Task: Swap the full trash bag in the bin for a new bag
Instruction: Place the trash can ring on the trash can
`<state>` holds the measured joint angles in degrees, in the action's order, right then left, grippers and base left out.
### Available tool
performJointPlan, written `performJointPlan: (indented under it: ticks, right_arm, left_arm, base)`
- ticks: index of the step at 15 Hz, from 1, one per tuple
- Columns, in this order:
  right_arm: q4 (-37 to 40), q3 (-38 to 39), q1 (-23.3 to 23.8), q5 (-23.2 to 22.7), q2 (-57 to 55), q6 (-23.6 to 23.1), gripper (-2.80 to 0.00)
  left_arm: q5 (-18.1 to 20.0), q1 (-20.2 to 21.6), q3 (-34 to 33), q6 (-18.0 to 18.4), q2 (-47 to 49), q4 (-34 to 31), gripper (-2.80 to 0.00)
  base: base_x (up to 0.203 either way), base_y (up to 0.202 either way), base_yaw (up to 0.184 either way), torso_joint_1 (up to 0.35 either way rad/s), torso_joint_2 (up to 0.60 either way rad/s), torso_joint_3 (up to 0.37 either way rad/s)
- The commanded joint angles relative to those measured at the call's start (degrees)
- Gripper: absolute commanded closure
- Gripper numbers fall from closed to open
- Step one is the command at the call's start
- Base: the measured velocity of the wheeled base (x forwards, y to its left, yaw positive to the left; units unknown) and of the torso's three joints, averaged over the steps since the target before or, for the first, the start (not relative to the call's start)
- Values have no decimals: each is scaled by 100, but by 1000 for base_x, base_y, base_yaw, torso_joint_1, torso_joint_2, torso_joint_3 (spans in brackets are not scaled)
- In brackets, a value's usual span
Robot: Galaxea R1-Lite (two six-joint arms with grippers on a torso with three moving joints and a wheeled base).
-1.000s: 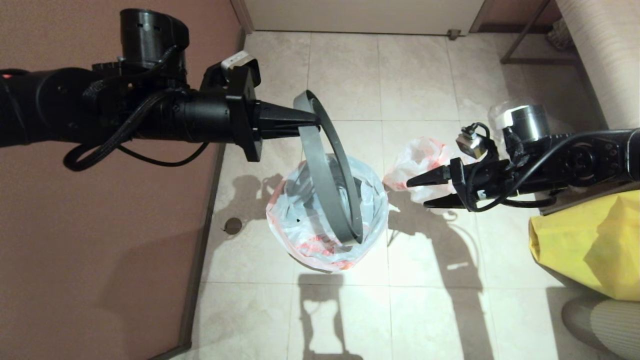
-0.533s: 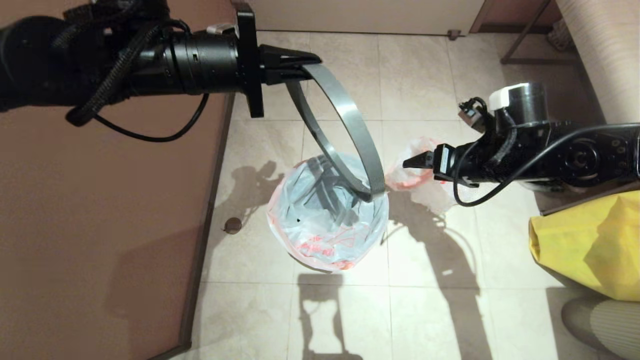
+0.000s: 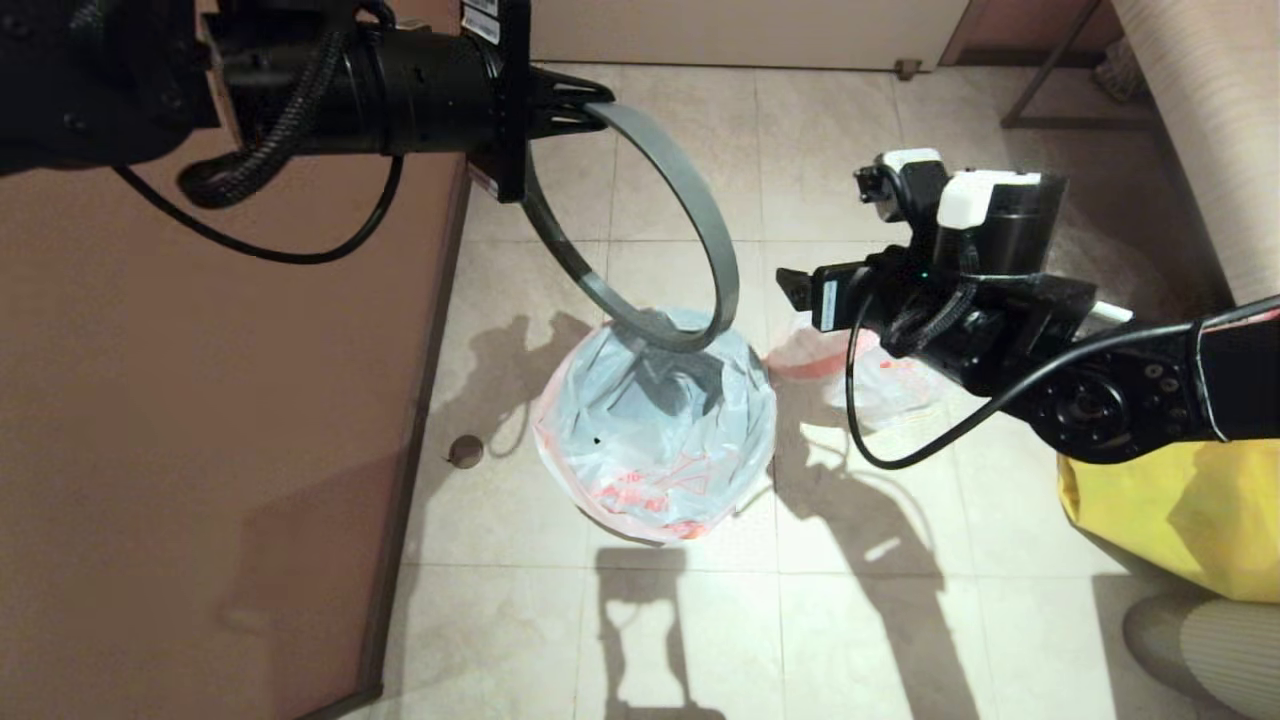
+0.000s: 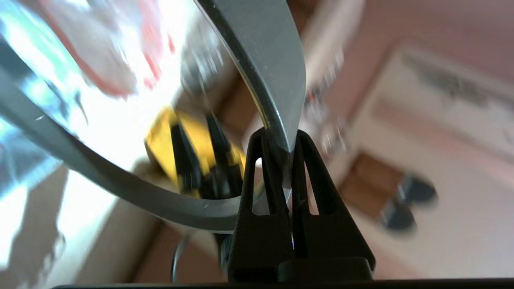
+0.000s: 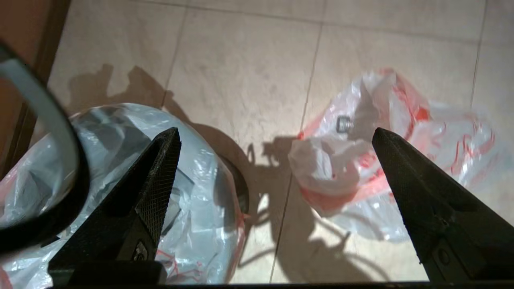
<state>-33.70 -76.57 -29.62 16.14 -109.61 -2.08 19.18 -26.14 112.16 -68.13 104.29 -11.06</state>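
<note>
The full trash bag (image 3: pixel 655 440) bulges out of the bin on the tiled floor, grey shadows and folds showing on it. The bag hides the bin in the head view; only a dark strip of the bin (image 5: pixel 237 192) shows in the right wrist view. My left gripper (image 3: pixel 600 105) is shut on the loose grey ring (image 3: pixel 715 250) and holds it tilted in the air above the bag; the ring (image 4: pixel 269 60) is pinched between the fingers (image 4: pixel 281 134). My right gripper (image 3: pixel 790 285) stands open above the floor, between the full bag (image 5: pixel 120 192) and the limp new bag (image 5: pixel 361 168).
A yellow bag (image 3: pixel 1170 500) sits at the right edge under my right arm. A brown wall (image 3: pixel 200 450) runs along the left, with a round floor drain (image 3: pixel 465 452) beside it. A pale upholstered edge (image 3: pixel 1200 120) and a metal frame (image 3: pixel 1050 90) stand far right.
My left arm has lifted the ring up and away off the full bag. My right arm has risen and turned, its gripper now pointing down over the gap between the two bags.
</note>
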Motion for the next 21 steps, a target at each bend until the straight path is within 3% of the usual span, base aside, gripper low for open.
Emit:
performJointPlan:
  ticks: [1, 4, 6, 9, 14, 21]
  right_arm:
    - [-517, 232, -160, -1, -49, -195, -280]
    - [-584, 403, -377, -488, 341, -210, -280]
    - [-610, 578, -560, -552, 571, -517, -280]
    - [-782, 815, -641, -542, 893, -691, -280]
    - [-782, 1045, -910, -791, 947, -810, -280]
    - [-591, 328, -1064, -1273, 277, -1321, -280]
  left_arm:
    - [-178, -47, -1, -33, 192, 21, 0]
    - [-196, -37, -1, -42, 241, 34, 0]
    - [-267, -5, 8, -51, 241, 43, 0]
    - [-732, -2, 8, -33, 241, 175, 0]
    - [-716, -5, -1, -33, 155, 174, 0]
    - [-600, -23, -1, -25, 100, 131, 0]
  base:
    - [0, 0, 0, 0, 0, 0]
    - [0, 0, 0, 0, 0, 0]
    - [0, 0, 0, 0, 0, 0]
    - [0, 0, 0, 0, 0, 0]
    - [0, 0, 0, 0, 0, 0]
    - [0, 0, 0, 0, 0, 0]
